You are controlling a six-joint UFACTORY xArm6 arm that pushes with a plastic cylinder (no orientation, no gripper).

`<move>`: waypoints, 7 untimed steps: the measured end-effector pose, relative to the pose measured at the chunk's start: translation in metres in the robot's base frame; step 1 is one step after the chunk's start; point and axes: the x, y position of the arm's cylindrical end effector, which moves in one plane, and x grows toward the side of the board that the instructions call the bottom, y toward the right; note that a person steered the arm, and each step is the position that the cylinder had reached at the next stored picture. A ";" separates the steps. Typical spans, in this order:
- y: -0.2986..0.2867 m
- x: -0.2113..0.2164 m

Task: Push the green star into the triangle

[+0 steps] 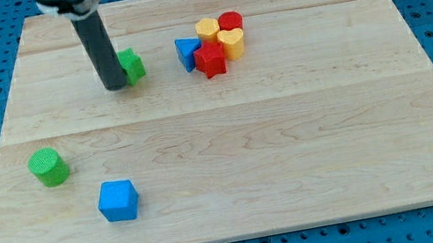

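Observation:
The green star (132,66) lies on the wooden board (233,163) near the view's top, left of centre. My tip (115,85) touches the star's left side and partly hides it. The blue triangle (186,52) lies to the star's right with a gap between them. It sits at the left edge of a tight cluster of blocks.
The cluster holds a red star (210,60), a yellow hexagon (207,29), a red cylinder (230,21) and a yellow heart (231,42). A green cylinder (48,166) and a blue cube (118,200) lie at the view's lower left.

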 end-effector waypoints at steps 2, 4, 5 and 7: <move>-0.010 -0.041; -0.074 -0.068; -0.031 -0.064; 0.049 -0.064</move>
